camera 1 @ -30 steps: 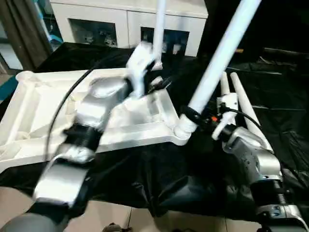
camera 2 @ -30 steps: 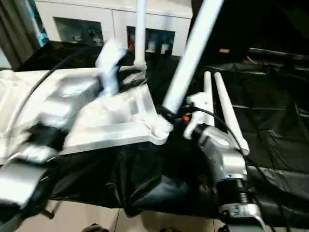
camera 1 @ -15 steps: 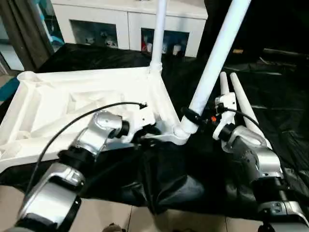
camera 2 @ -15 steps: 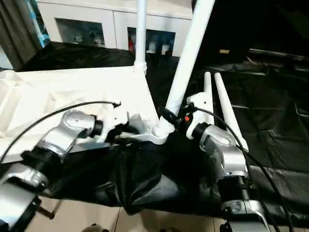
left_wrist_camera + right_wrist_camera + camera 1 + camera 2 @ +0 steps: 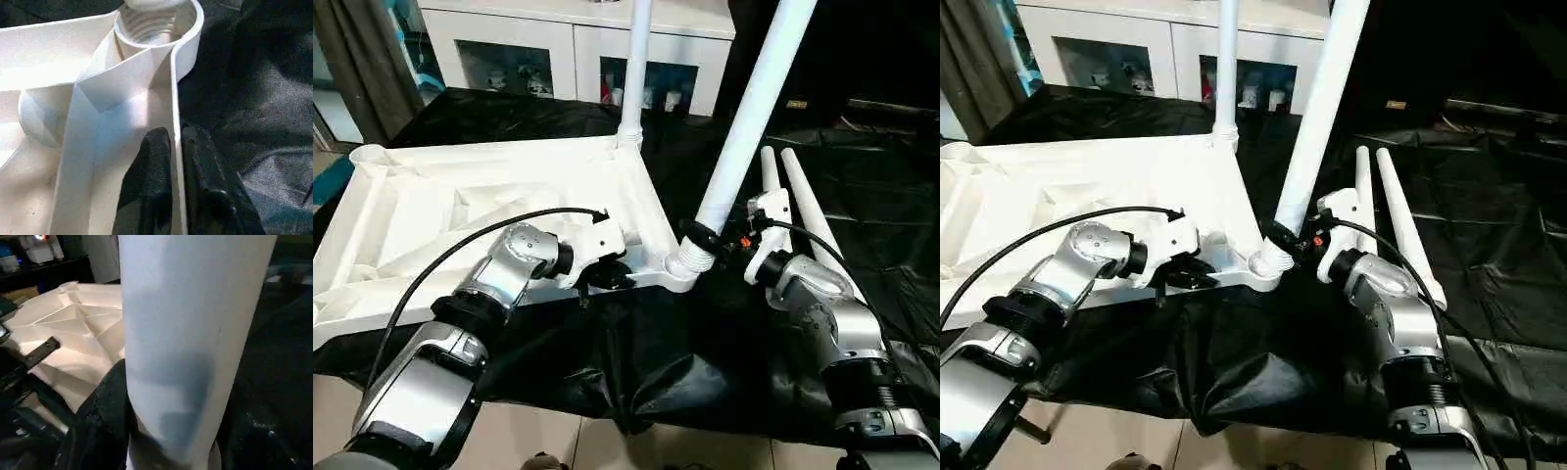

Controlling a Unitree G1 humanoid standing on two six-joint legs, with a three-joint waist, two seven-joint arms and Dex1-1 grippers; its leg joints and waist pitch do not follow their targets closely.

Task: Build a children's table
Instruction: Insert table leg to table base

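Tabletop (image 5: 460, 211) lies underside-up on the black-draped table (image 5: 862, 166), one leg (image 5: 633, 69) standing in its far corner socket; left wrist view shows what the head views can't: left hand (image 5: 176, 147) pinching the tabletop's near rim wall, one finger (image 5: 151, 171) inside, one outside, threaded corner socket (image 5: 146, 24) just beyond; right wrist view has the right hand (image 5: 1285, 238) clamped round the base of the tilted leg (image 5: 1322, 108) resting at that socket's mouth; head views: left forearm angled in low, right forearm reaching in from the right; two spare legs (image 5: 798, 211) lie beside it.
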